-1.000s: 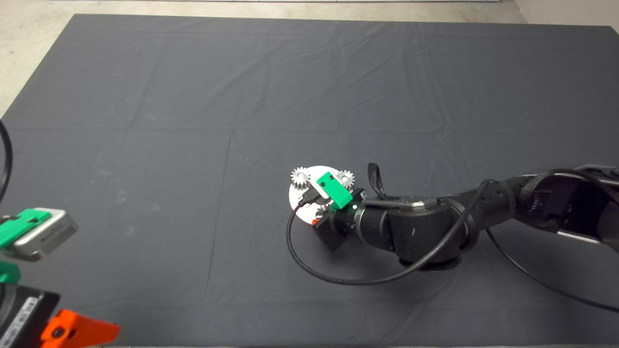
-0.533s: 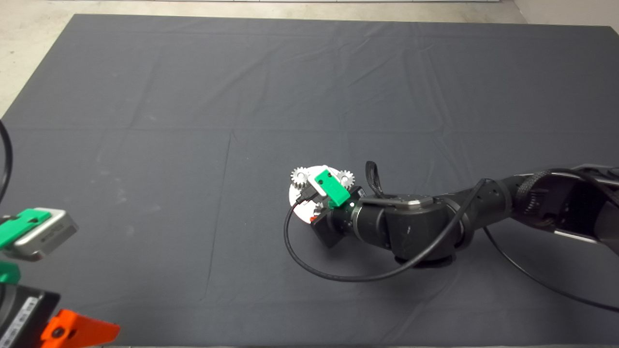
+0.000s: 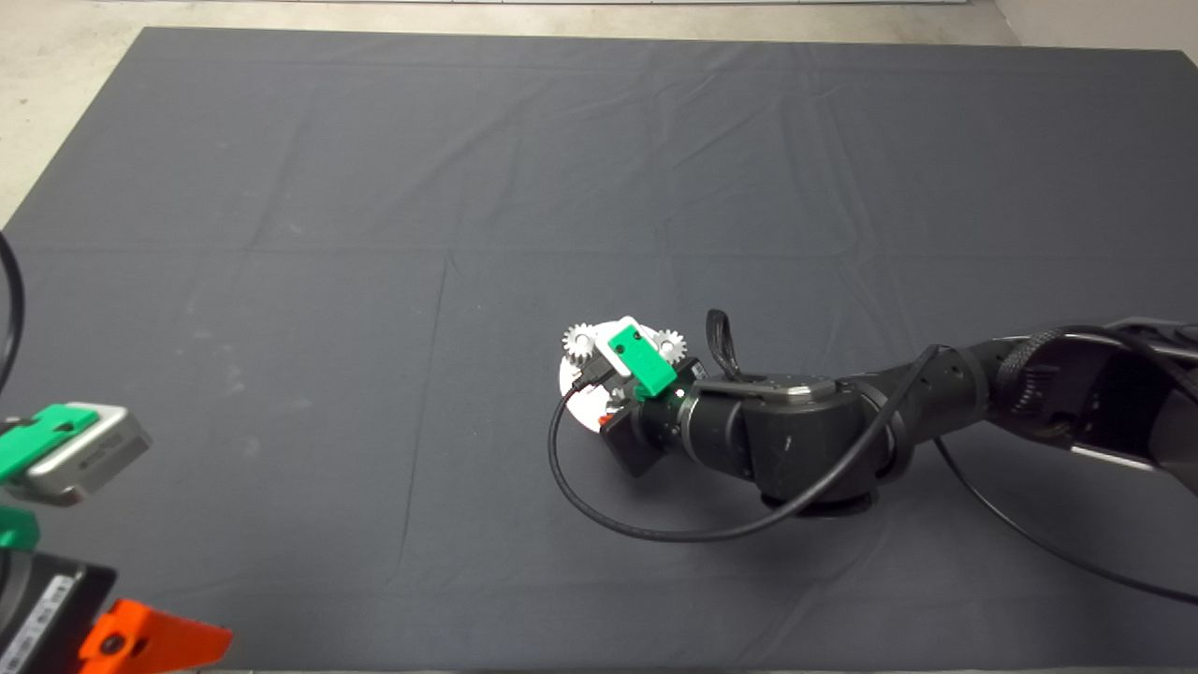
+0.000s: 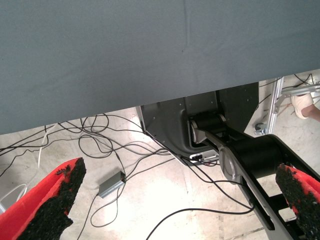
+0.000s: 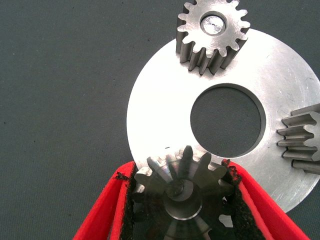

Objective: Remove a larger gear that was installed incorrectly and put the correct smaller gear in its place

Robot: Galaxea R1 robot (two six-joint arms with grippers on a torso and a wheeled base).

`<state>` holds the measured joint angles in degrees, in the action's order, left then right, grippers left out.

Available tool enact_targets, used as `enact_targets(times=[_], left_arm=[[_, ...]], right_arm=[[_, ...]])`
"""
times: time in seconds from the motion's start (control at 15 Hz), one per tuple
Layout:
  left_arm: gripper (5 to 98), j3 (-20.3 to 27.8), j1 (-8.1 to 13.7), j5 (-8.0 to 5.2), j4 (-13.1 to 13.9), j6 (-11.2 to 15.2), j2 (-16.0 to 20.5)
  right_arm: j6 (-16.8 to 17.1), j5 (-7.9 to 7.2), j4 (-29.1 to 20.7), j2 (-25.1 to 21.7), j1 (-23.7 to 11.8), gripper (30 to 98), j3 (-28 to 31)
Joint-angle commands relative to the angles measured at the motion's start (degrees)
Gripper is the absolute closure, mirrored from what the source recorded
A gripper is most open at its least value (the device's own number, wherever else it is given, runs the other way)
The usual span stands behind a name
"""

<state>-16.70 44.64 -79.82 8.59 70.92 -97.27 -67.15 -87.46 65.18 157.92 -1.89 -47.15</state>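
The right end effector [image 5: 182,200] grips the smaller gear [image 5: 182,187] between both pads, at the rim of the round plate [image 5: 160,115]; since a second ago it has edged slightly further over the plate. Two more gears [image 5: 213,34] stand on the plate beyond it. The left end effector [image 4: 175,200] is parked wide open, holding nothing.

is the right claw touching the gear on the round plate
Touching. The right wrist view shows the right claw with both black pads pressed against the smaller gear's teeth, over the round plate.
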Motion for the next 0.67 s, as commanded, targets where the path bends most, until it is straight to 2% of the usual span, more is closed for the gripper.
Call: enact_targets(times=[0.0, 0.6], left_arm=[[6.0, 0.80, 0.45, -0.07, 0.99, -0.17, 0.10], [6.0, 0.72, 0.45, 0.02, 0.99, -0.17, 0.01]], right_arm=[[-0.18, -2.98, 1.61, -0.10, -0.66, 87.3, 1.29], [-0.09, -2.98, 1.35, -0.54, 0.04, 87.3, 1.38]])
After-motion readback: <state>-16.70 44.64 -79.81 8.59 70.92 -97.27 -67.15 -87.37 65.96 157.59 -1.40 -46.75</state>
